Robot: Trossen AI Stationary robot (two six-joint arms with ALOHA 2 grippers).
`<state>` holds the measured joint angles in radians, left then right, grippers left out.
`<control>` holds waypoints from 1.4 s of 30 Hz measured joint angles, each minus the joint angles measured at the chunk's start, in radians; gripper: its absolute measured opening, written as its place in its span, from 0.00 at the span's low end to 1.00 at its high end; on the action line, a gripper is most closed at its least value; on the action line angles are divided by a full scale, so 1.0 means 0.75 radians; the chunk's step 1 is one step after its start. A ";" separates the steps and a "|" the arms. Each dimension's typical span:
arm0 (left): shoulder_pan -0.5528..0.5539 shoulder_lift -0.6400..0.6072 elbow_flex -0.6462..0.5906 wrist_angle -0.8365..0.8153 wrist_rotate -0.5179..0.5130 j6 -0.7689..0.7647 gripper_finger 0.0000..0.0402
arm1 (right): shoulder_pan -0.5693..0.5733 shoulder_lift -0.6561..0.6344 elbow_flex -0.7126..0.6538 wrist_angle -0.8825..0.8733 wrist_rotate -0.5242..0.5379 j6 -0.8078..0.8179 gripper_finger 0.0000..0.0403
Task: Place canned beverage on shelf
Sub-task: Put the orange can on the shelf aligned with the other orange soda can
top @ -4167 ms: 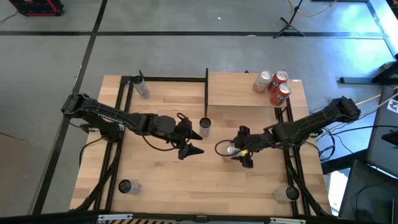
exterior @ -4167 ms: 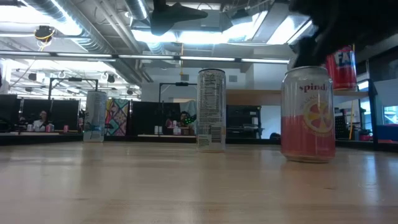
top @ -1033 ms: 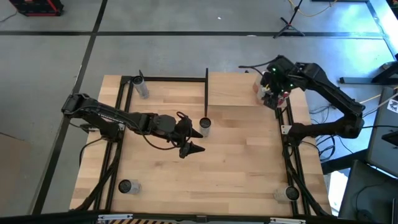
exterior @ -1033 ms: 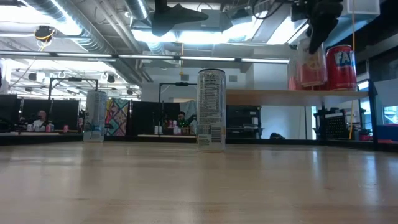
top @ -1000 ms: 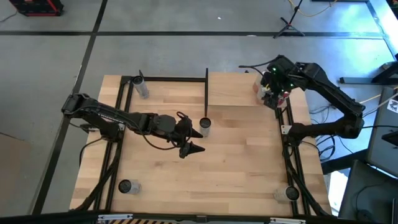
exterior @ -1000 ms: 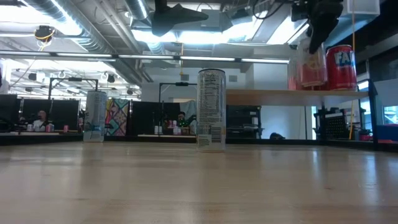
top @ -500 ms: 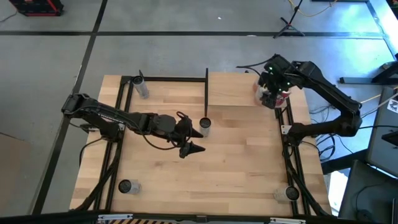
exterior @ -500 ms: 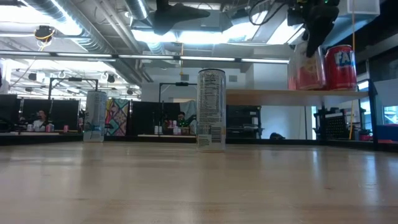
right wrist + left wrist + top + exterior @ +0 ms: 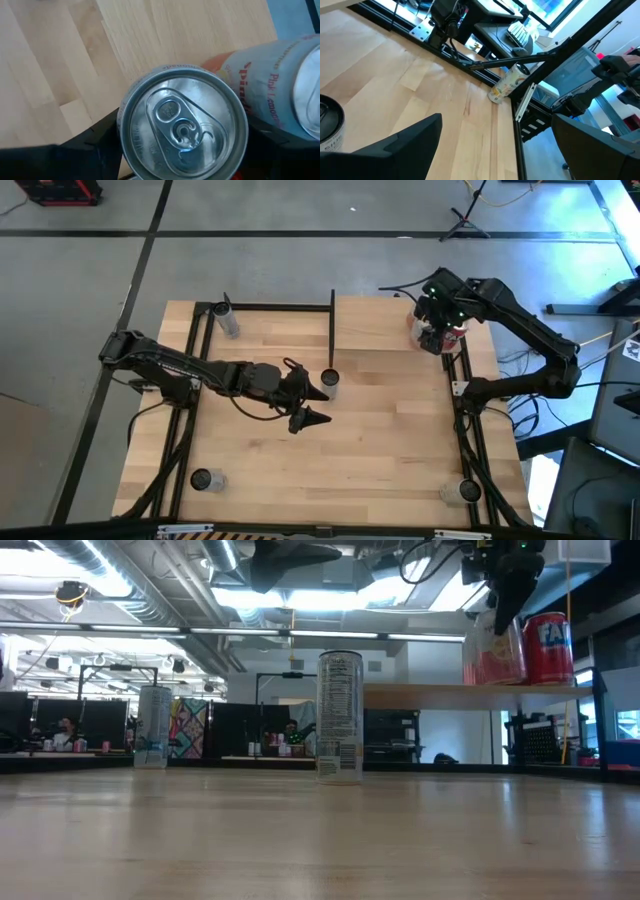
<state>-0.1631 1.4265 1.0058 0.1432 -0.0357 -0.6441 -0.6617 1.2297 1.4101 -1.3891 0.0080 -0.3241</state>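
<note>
Over shelf [image 9: 375,320]: right gripper [image 9: 437,330] fingers straddle can [image 9: 182,120], whether clamped or slack cannot tell. You open fully, lift straight, avoid neighbour can [image 9: 285,75]. Left gripper [image 9: 308,405] apart, idle mid-table.

Cans [image 9: 440,330] stand on the shelf [image 9: 380,325], right end. One can [image 9: 329,384] stands just before the shelf's left corner.

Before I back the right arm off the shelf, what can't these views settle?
- High view: the right tool hides the cans beneath it.
- Right wrist view: the can top fills the frame; its base on the shelf is hidden.
- Low view: the arm overlaps the pink can.
</note>
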 joint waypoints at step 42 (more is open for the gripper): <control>0.000 0.000 0.001 0.002 0.000 -0.001 0.93 | 0.001 -0.021 0.162 -0.053 0.090 -0.022 0.83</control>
<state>-0.1631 1.4265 1.0061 0.1446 -0.0357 -0.6449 -0.6609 1.2137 1.5317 -1.4288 0.0753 -0.3408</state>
